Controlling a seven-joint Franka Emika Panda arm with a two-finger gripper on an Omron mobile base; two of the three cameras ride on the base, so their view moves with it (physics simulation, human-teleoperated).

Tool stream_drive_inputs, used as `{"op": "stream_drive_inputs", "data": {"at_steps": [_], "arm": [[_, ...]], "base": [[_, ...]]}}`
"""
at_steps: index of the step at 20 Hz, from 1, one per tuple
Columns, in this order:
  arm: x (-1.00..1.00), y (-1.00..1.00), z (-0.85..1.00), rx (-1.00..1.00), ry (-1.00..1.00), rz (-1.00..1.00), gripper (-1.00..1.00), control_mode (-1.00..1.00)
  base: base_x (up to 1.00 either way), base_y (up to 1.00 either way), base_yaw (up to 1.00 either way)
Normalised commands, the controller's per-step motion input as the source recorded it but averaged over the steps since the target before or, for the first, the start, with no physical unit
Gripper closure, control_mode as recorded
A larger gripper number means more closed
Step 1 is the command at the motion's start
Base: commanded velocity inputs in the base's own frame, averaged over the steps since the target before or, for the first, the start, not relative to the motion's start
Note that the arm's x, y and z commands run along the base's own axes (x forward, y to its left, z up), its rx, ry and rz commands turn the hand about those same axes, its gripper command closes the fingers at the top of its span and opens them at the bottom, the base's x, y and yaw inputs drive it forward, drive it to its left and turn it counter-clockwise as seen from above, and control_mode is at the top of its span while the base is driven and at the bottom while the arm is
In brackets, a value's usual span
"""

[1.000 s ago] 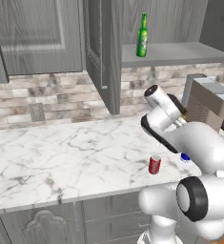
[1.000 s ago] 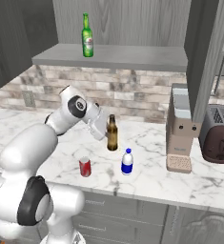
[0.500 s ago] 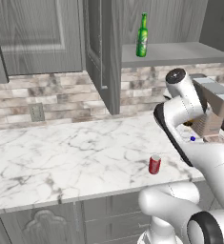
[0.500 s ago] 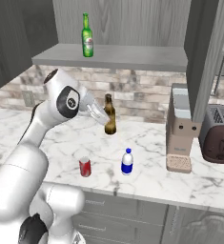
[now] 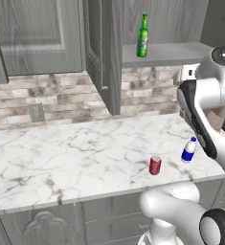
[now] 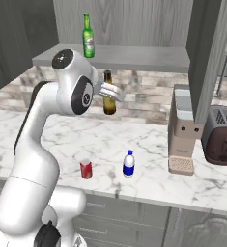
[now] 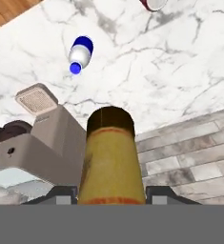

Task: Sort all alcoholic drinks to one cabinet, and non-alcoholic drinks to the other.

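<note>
Holding the amber bottle (image 6: 108,94) clamped in the gripper (image 6: 111,91) above the counter (image 6: 134,140). Next, it likely joins the green bottle (image 6: 88,36) on the shelf (image 6: 134,55).

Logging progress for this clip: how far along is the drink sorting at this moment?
Done: the green bottle stands on the open cabinet shelf. In hand: the claw is shut on the brown bottle, lifted clear of the counter. Left: that bottle is not yet shelved, and the red can and white-and-blue bottle stand on the counter.

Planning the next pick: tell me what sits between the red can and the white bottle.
Nothing: bare marble counter separates the red can and the white bottle, in the right base view.
</note>
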Motion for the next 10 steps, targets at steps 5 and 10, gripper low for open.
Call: {"op": "stream_drive_inputs", "data": {"at_steps": [5, 10], "arm": [[0.07, 0.23, 0.96, -0.11, -0.02, 0.35, 1.0, -1.0], [0.39, 0.35, 0.69, -0.09, -0.02, 0.2, 1.0, -1.0]], "base": [[0.0, 0.0, 0.0], [0.0, 0.0, 0.0]]}}
